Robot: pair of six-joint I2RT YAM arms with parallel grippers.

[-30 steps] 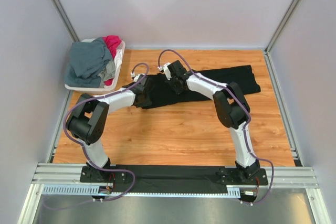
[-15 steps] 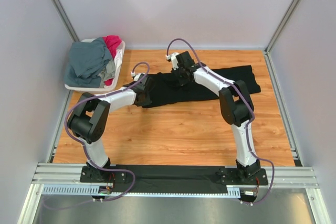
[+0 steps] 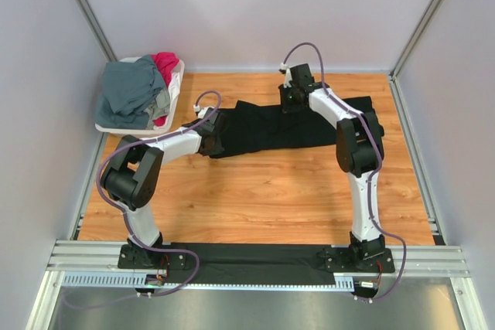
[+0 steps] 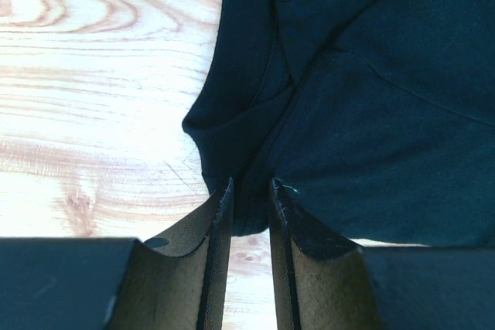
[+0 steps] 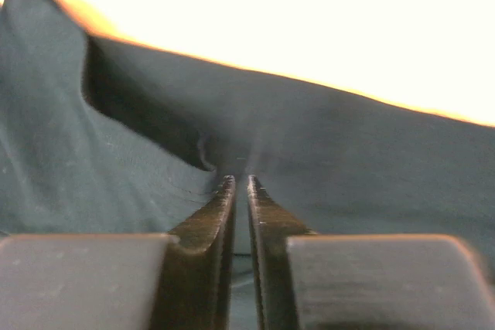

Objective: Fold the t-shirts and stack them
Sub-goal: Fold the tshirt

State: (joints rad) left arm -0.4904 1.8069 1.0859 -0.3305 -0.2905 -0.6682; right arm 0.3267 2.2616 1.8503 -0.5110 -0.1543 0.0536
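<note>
Top view: the black t-shirt (image 3: 263,130) lies as a long band across the upper middle of the wooden table (image 3: 255,191); the left gripper (image 3: 213,135) sits on its left end and the right gripper (image 3: 291,106) above its upper edge right of centre; a grey-blue t-shirt (image 3: 131,90) and a magenta t-shirt (image 3: 165,63) wait heaped in the white basket (image 3: 116,125) at upper left.

Left wrist view: the left gripper (image 4: 250,185) has its jaws drawn narrow, pinching a rounded, seamed edge of the black t-shirt (image 4: 371,113); matt, limp cloth against glossy grained wood.

Right wrist view: the right gripper (image 5: 240,182) has its jaws nearly together, empty, moving above the black t-shirt (image 5: 77,160).

To spread it well, I judge both grippers should pinch it and pull apart evenly and low; uneven tension would skew the soft cloth or slip it free.
</note>
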